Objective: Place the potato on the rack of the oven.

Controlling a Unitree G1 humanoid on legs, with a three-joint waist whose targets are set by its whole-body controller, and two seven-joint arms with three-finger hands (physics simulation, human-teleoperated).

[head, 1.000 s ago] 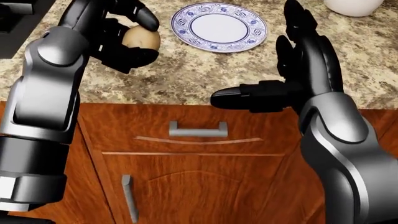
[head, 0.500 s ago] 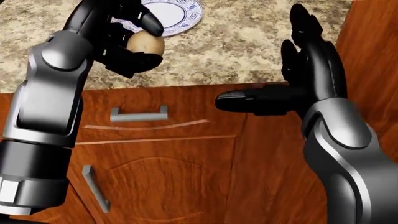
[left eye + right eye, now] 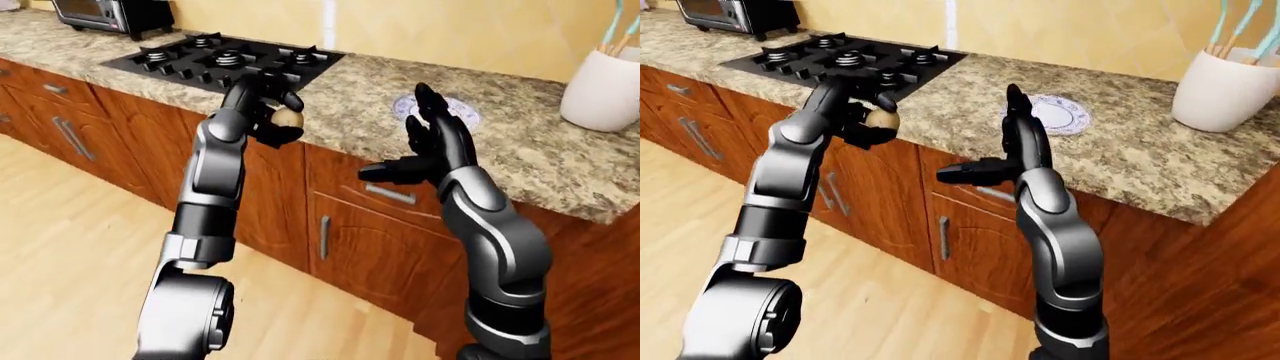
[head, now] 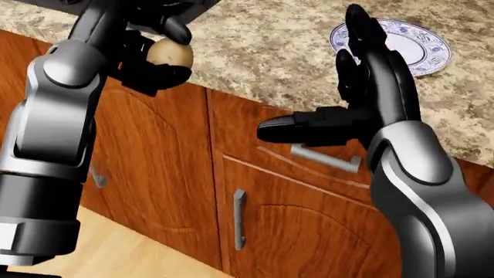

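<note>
Left hand up in the upper left of the head view, black fingers curled tight round the potato, tan skin peeking out between them. Held right over the edge of the granite counter, above the brown cabinet doors. Right hand in the middle of that view, spread wide and holding nothing: two fingers pointing up, thumb sticking out sideways toward the left of the frame. Behind those fingers, upper right, a blue-patterned plate flat on the counter, partly hidden by the hand. Below the hand, a grey drawer handle and a vertical door handle.

Head view tight and steep, so not much else in it. Eye views far wider. Left-eye view: black gas hob set into the counter at upper centre-left, just above the potato hand, plus a dark microwave-looking box in the top left corner and a run of wood floor along the lower left. Right-eye view: white jar at the upper right with teal utensils sticking out, well clear of the plate, and the counter ending in a wooden side panel at the lower right. No oven rack visible in any of the three.
</note>
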